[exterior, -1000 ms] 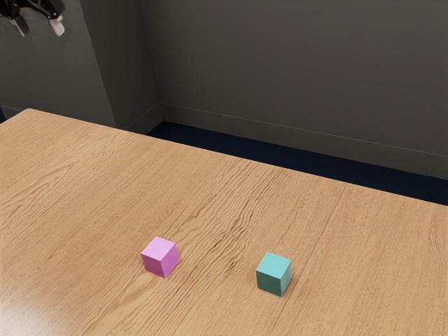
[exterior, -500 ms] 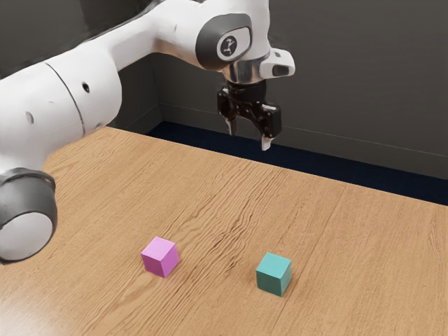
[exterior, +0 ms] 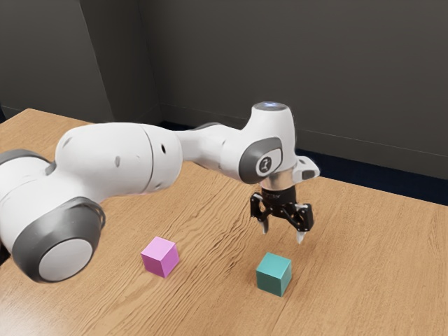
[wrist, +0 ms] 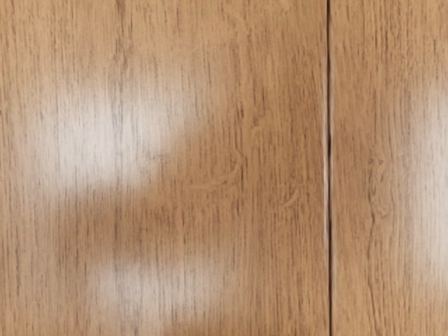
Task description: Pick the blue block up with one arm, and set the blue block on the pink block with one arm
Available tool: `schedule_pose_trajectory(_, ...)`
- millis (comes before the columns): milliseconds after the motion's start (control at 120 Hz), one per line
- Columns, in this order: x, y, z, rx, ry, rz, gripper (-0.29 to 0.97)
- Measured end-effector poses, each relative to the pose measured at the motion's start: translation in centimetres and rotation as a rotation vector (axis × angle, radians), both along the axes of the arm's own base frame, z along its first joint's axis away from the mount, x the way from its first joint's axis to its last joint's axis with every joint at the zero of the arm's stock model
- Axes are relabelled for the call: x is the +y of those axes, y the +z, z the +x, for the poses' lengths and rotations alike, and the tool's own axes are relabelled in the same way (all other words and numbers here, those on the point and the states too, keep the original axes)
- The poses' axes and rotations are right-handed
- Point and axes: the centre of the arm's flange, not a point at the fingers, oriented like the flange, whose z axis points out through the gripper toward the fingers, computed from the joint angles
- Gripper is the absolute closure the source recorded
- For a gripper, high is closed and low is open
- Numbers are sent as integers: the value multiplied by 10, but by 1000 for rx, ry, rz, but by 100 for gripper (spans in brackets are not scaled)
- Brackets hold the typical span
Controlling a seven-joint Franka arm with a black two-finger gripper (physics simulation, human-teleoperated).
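Note:
The blue-green block rests on the wooden table near its front. To the exterior view's left of it, a gap away, sits the pink block. My gripper hangs open just above and slightly behind the blue block, fingers pointing down, with nothing between them. The wrist view looks straight down on bare table planks with a seam between two boards.
The arm stretches in from the exterior view's left, low over the table behind the pink block. A dark wall and dark floor lie beyond the table's far edge.
The arm has swung in from the upper left and dropped: the gripper went from high above the table's far edge to just above the blue block. Both blocks stayed put.

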Motion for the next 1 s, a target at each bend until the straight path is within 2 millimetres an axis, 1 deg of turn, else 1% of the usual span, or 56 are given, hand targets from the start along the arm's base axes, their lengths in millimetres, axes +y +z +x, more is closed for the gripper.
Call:
schedule_pose_trajectory(92, 6, -17, -4, -17, 2, 7, 2)
schedule_pose_trajectory(142, 5, -23, -7, -28, -8, 13, 2)
schedule_pose_trajectory(367, -11, -36, -20, -66, -90, 27, 2)
schedule_pose_trajectory(458, -10, -46, -25, -65, -107, 35, 2)
schedule_pose_trajectory(600, -7, -54, -28, -68, -124, 41, 2)
schedule_pose_trajectory(708, -6, -54, -29, -83, -139, 44, 2)
schedule_pose_trajectory(833, -14, -46, -36, -100, -165, 37, 2)
schedule_pose_trajectory(942, -16, -45, -49, -90, -179, 35, 2)
schedule_pose_trajectory(1000, -13, -47, -55, -78, -181, 37, 2)
